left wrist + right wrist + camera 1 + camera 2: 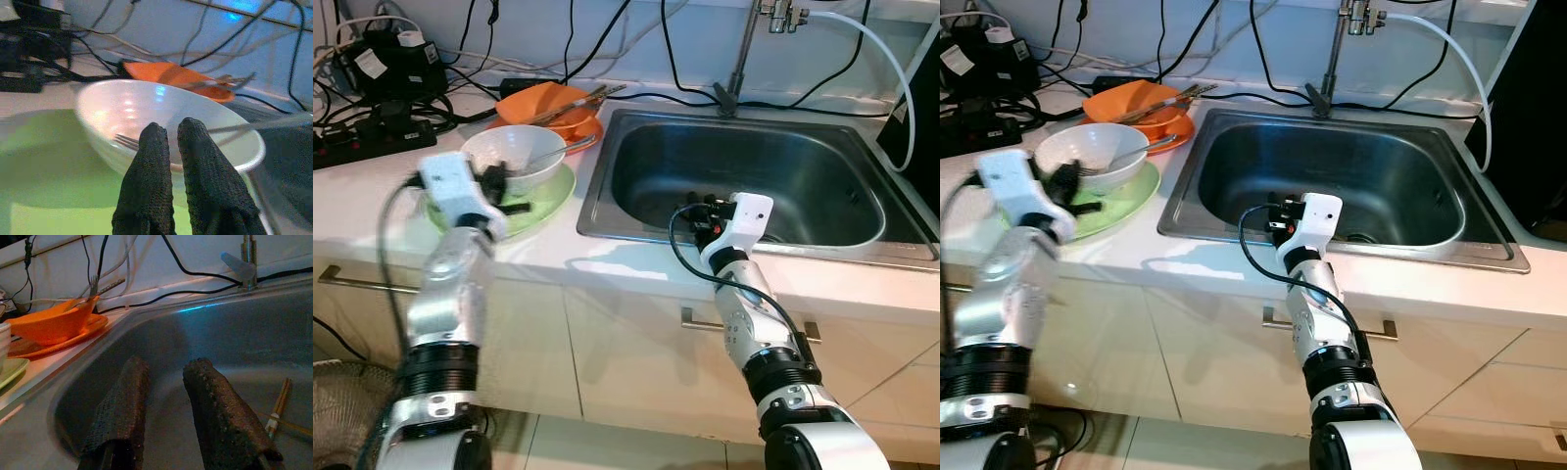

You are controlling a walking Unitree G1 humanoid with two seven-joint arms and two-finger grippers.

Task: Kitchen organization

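A white bowl (514, 155) with a fork (128, 142) in it stands on a light green plate (548, 204) on the counter left of the sink. My left gripper (505, 188) is at the bowl's near rim, shut with nothing between its fingers (157, 147). Behind it, an orange bowl (548, 103) holding utensils rests on an orange plate (589, 132). My right gripper (700, 211) hangs open just inside the front edge of the steel sink (822, 196). Wooden chopsticks (279, 404) lie on the sink's floor.
A tap (744, 54) rises behind the sink, with a white hose (886, 59) looping right. Black cables and a power strip (372, 139) crowd the back left of the counter. Cabinet drawers with handles (352, 281) sit below. A fan grille (342, 406) stands at the lower left.
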